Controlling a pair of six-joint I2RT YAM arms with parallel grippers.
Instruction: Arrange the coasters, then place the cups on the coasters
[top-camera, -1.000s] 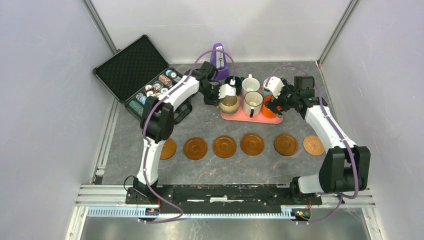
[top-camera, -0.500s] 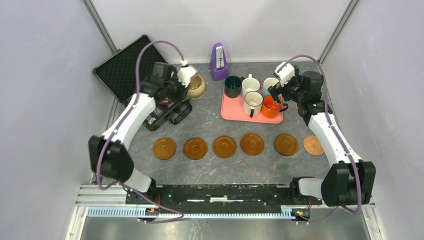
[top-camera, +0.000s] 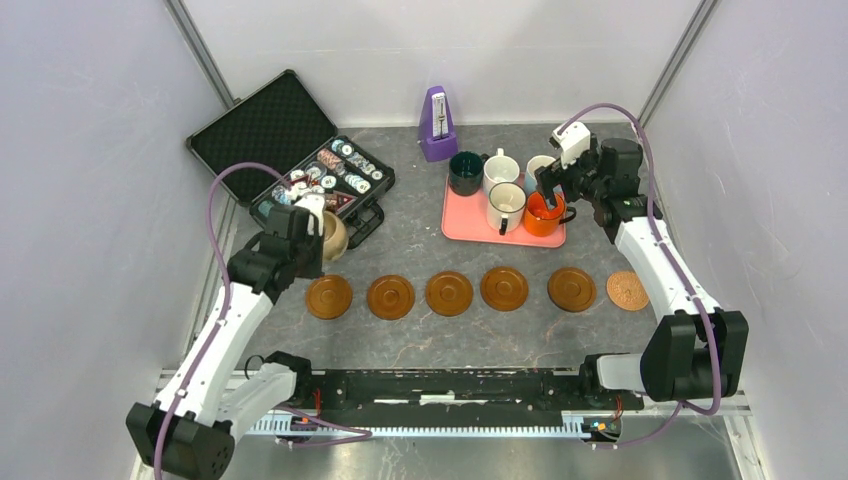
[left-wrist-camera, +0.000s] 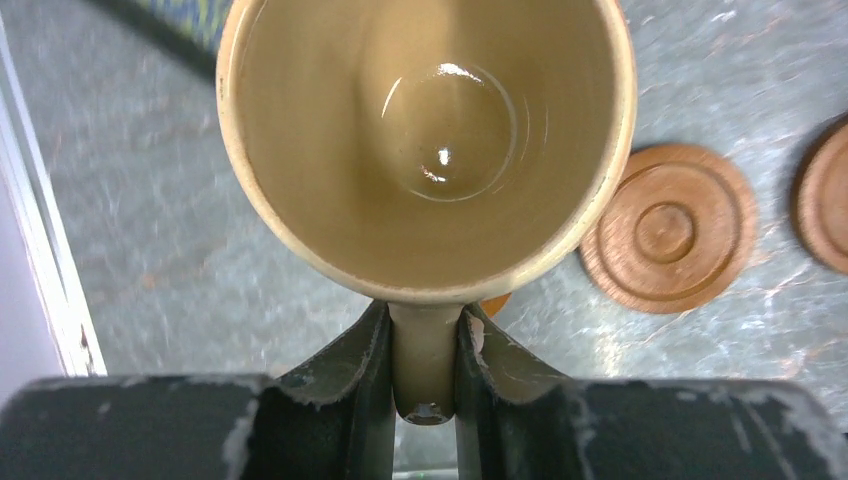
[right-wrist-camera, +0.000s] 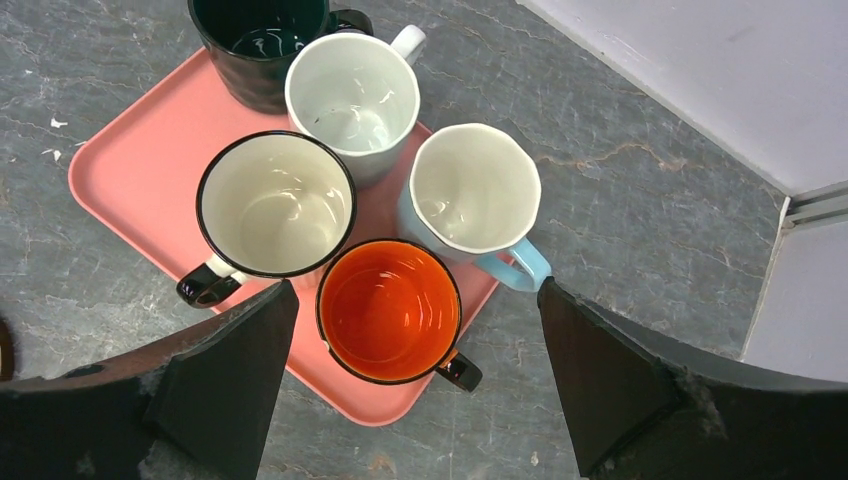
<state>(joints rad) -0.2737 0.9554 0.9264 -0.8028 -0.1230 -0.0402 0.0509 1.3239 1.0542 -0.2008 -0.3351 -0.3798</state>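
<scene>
While the left pincer (left-wrist-camera: 425, 340) is clamped together on the handle of the tan mug (left-wrist-camera: 430, 150), the mug sits upright and mouth-up just past the fingertips. It is clear of the table. In the wrist view, 1 coaster (left-wrist-camera: 668, 228) lies flat to the right of the pincer, past the mug's rim. A 2nd coaster shows only at the picture's right edge.

From above, 6 coasters form a row across the table. The leftmost one (top-camera: 329, 297) lies just on the near side of the left pincer, and the rightmost one (top-camera: 628, 290) is paler than the rest. The left arm is folded: its upper link swings back and out to the left past the rail, and its forearm reaches forward to the mug.

The right pincer (right-wrist-camera: 415, 290) stands wide apart and holds nothing. It points down over the orange mug (right-wrist-camera: 388, 310), which sits between the 2 fingers. Beyond it are the black-rimmed cream mug (right-wrist-camera: 275, 205), the light blue mug (right-wrist-camera: 475, 190), the white mug (right-wrist-camera: 352, 95) and the dark green mug (right-wrist-camera: 262, 30), all on the pink tray (right-wrist-camera: 130, 170). The right arm rises from its elbow near the rail and stretches forward to the tray.
</scene>
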